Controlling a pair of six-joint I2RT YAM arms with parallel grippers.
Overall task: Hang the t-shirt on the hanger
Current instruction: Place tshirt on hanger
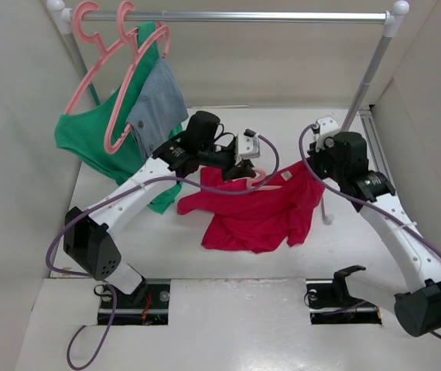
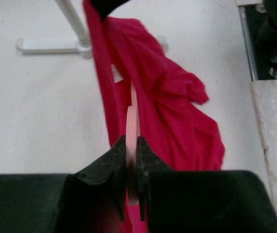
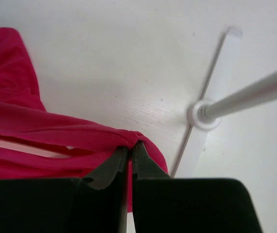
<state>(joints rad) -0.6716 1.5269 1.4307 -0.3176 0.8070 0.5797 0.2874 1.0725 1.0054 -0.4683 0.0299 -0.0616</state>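
Left fingers (image 2: 121, 162): closed narrow on the hanger (image 2: 131, 121), its thin pink edge clamped between both tips and running straight ahead. T-shirt (image 2: 177, 107) draped just beyond and right of those tips, one red band pulled taut ahead-left, the rest bunched on the counter (image 2: 31, 107). Rack foot (image 2: 48, 46) far ahead, left of the fingers.

Right fingers (image 3: 110, 167): pinched tight on a fold of t-shirt right at the tips, cloth drawn out to their left in long taut ridges. Pale pink strip under the cloth, left of the tips: possibly the hanger, hard to tell. Rack pole (image 3: 255, 92) ahead and right, joined to its foot on the counter, apart from the cloth.

From above: both pairs of fingers facing each other across the shirt's upper edge, hanger curving out just beside the left pair. T-shirt spread between and below both pairs, crumpled on the counter, white tag (image 1: 286, 175) near the right pair. Behind the left fingers, green garment (image 1: 89, 139) and denim piece (image 1: 158, 100) hung on two pink hangers (image 1: 100, 62) from the rail (image 1: 236, 15).
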